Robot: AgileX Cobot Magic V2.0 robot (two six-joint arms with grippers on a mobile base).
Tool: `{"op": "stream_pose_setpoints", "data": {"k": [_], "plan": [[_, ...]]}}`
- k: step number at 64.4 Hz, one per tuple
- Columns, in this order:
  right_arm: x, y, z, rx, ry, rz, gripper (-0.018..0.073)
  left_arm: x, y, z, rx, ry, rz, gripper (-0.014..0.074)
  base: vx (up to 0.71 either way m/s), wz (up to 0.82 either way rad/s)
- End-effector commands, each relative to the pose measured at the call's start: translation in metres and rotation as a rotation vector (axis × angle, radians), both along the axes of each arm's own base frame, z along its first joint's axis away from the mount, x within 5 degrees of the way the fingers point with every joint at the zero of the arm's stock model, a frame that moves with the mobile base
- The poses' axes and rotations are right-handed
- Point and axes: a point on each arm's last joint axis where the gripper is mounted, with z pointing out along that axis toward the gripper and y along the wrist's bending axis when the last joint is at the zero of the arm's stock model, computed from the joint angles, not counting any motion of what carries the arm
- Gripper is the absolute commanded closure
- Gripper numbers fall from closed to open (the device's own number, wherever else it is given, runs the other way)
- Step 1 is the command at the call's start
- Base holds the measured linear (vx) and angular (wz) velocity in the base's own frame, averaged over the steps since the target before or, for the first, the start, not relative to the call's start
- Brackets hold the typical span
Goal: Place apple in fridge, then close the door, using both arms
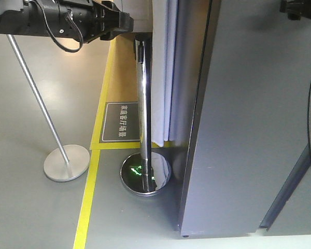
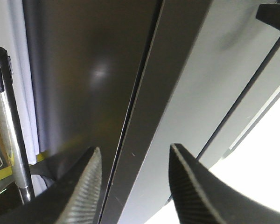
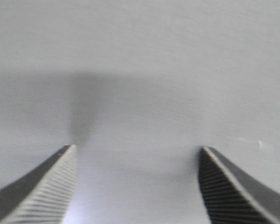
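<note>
My left fingers stand apart and hold nothing; between them runs the dark seam where the door meets the side of the fridge. My right fingers are spread wide too, empty, close against a plain grey face that I take for the door's outer panel, their shadow falling on it. I see no apple in any view; I judge it is already inside, since the seam looks nearly closed. The step in hand seems to be pressing the door home: I should push flat and square with the right, and keep the left tips out of the seam so they are not pinched. Outward, on my left a chrome stanchion post stands near the fridge's corner, with a second, slanted post well apart on the grey floor, so I have free room only away from the fridge
</note>
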Motion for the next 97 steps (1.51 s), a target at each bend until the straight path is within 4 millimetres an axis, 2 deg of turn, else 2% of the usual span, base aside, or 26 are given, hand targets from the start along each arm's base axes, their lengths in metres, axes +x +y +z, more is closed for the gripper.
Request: {"op": "stream_pose_setpoints", "data": {"k": [1, 8, 21, 28, 36, 40, 44, 52, 61, 67, 76, 82, 85, 91, 97], "plan": [[-0.036, 0.014, 0.057, -0.026, -0.126, 0.041, 0.0134, -0.012, 0.006, 0.035, -0.085, -0.112, 0.044, 0.0262, 0.00, 0.00], [-0.060, 0.027, 0.075, -0.032, -0.113, 0.110, 0.0253, -0.013, 0.013, 0.039, -0.076, -0.132, 0.061, 0.0270, 0.00, 0.00], [-0.110, 0.040, 0.106, -0.016, -0.111, 0.205, 0.0578, -0.020, 0.040, 0.054, -0.076, -0.158, 0.112, 0.0346, 0.00, 0.00], [-0.141, 0.047, 0.119, -0.040, -0.104, 0.264, 0.0569, -0.032, 0.053, 0.064, -0.065, -0.158, 0.116, 0.0431, 0.00, 0.00], [-0.173, 0.053, 0.118, -0.046, -0.078, 0.308, 0.0566, -0.050, 0.064, 0.071, 0.012, -0.145, 0.095, 0.0552, 0.00, 0.00], [-0.187, 0.054, 0.107, -0.045, -0.062, 0.312, 0.0565, -0.058, 0.066, 0.071, 0.056, -0.134, 0.082, 0.0604, 0.00, 0.00], [-0.205, 0.055, 0.097, -0.056, -0.072, 0.313, 0.0565, -0.067, 0.068, 0.067, 0.071, -0.124, 0.083, 0.0606, 0.00, 0.00], [-0.238, 0.058, 0.059, -0.066, -0.070, 0.317, 0.0565, -0.083, 0.074, 0.046, 0.060, -0.114, 0.129, 0.0605, 0.00, 0.00], [-0.274, 0.060, 0.001, -0.057, -0.005, 0.312, 0.0565, -0.108, 0.086, 0.002, 0.038, -0.094, 0.217, 0.0605, 0.00, 0.00], [-0.292, 0.061, -0.038, -0.048, 0.052, 0.301, 0.0565, -0.133, 0.095, -0.038, 0.043, -0.077, 0.281, 0.0605, 0.00, 0.00], [-0.314, 0.061, -0.083, -0.036, 0.090, 0.279, 0.0565, -0.171, 0.108, -0.097, 0.034, -0.029, 0.356, 0.0605, 0.00, 0.00], [-0.324, 0.061, -0.101, -0.033, 0.091, 0.267, 0.0565, -0.194, 0.116, -0.125, -0.001, -0.021, 0.411, 0.0605, 0.00, 0.00], [-0.328, 0.061, -0.107, -0.030, 0.095, 0.268, 0.0565, -0.202, 0.119, -0.132, -0.020, -0.035, 0.438, 0.0605, 0.00, 0.00], [-0.333, 0.063, -0.112, -0.030, 0.107, 0.288, 0.0565, -0.213, 0.124, -0.138, -0.035, -0.072, 0.466, 0.0605, 0.00, 0.00], [-0.335, 0.065, -0.112, -0.022, 0.110, 0.300, 0.0565, -0.218, 0.126, -0.135, -0.048, -0.108, 0.473, 0.0604, 0.00, 0.00]]}}
